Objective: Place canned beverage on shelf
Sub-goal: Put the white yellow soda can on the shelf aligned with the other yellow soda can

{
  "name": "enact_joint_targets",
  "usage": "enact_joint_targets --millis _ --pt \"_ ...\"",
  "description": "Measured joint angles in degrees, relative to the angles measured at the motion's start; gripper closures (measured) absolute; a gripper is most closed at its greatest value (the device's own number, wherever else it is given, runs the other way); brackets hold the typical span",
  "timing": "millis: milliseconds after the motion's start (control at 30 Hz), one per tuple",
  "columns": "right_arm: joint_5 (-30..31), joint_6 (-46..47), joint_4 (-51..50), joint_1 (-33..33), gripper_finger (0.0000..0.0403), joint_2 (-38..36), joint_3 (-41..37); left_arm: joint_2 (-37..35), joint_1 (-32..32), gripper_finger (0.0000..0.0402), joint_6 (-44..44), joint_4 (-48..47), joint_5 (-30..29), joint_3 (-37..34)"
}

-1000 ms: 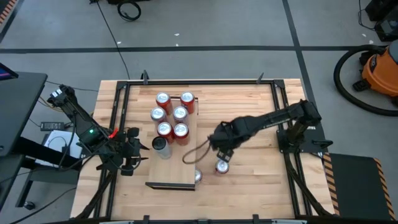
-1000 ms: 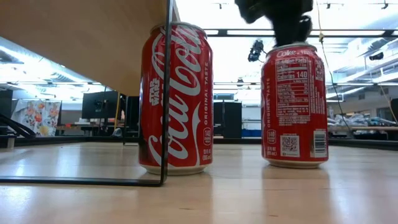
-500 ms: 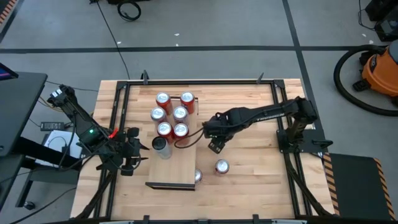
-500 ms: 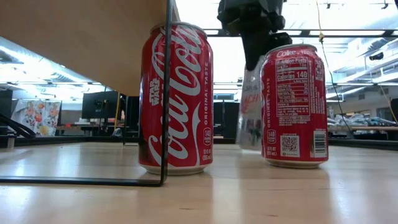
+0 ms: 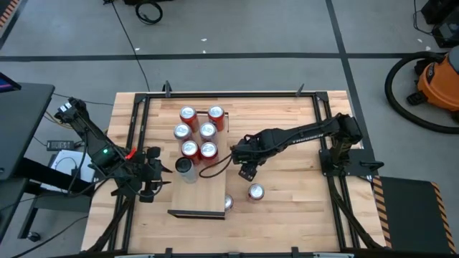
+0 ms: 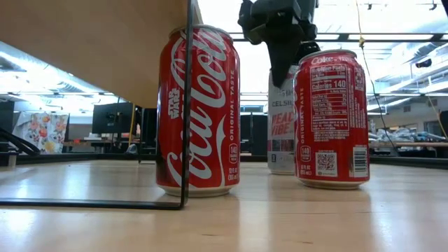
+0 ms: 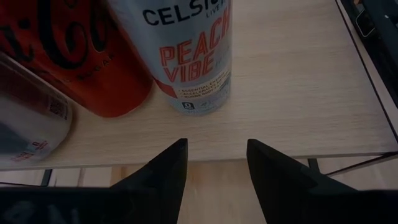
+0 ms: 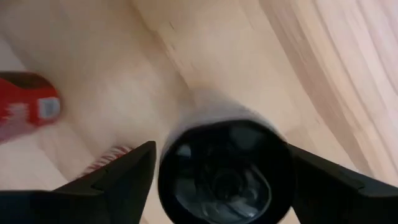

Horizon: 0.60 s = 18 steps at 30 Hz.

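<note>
A white Celsius can stands upright behind the right red Coke can in the low view. My right gripper is open around it from above, just right of the pale plywood shelf; it also shows in the low view. The shelf top carries several red cans and a second white Celsius can, all standing on their bases. My left gripper is open and empty at the shelf's left edge, facing that second can. My right gripper is open around the Celsius can's upper wall, its two fingers, one on each side below the rim. The fingers come from above, pointing down. The can is upright; I cannot tell whether its base is on the tabletop or just above it.
Two red Coke cans stand on the tabletop near the shelf's near right corner, one out in the open and one at the shelf's edge by its black wire leg. Black frame rails border the table.
My right gripper has gone from above the open red can toward the far left, toward the shelf, carrying the Celsius can. In the low view the can has come out from behind the right Coke can and now shows upright beside it.
</note>
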Motion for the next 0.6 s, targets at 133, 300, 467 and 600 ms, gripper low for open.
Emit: enact_joint_targets --millis 133,300,467,600 --pt "0.9 -1.2 0.4 0.0 0.0053 -0.1 0.1 0.0 0.0 0.0224 0.0 0.0 0.0 0.0" --pt "4.2 -3.5 0.1 0.8 0.005 -0.1 1.9 0.0 0.0 0.0224 -0.1 0.0 0.0 0.0" --pt "9.4 -6.5 0.7 3.5 0.005 -1.4 4.6 0.0 0.0 0.0224 -0.3 0.0 0.0 0.0" --pt "15.8 -10.2 0.5 6.0 0.005 -3.6 4.6 0.0 0.0 0.0224 -0.5 0.0 0.0 0.0"
